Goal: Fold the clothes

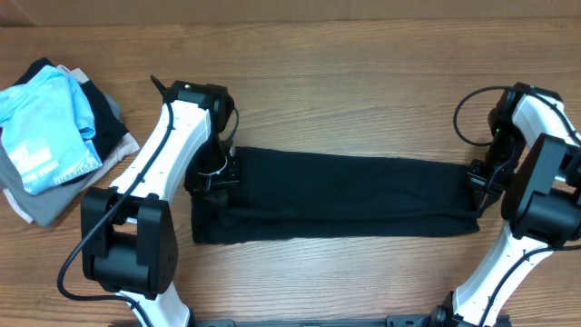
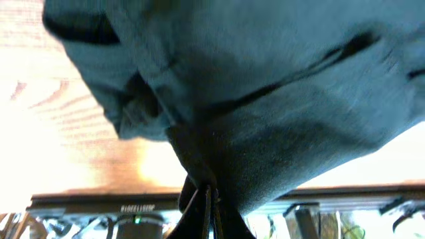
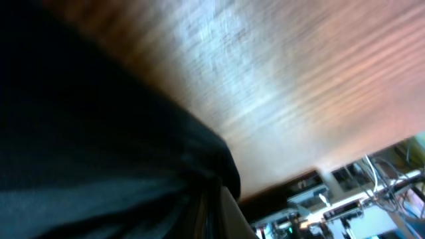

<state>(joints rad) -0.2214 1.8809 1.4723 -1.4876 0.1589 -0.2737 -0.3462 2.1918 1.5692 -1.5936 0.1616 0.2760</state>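
Note:
A black garment (image 1: 336,195) lies stretched in a long band across the middle of the table. My left gripper (image 1: 216,178) is shut on its left end; the left wrist view shows the dark cloth (image 2: 265,99) pinched between the fingers (image 2: 208,206). My right gripper (image 1: 478,186) is shut on the right end; in the right wrist view the black cloth (image 3: 86,146) bunches at the fingers (image 3: 211,206), blurred.
A pile of other clothes lies at the far left: a light blue item (image 1: 45,127) on top of black and grey pieces (image 1: 41,204). Bare wooden table (image 1: 345,82) surrounds the garment. The table's front edge shows in the left wrist view (image 2: 99,199).

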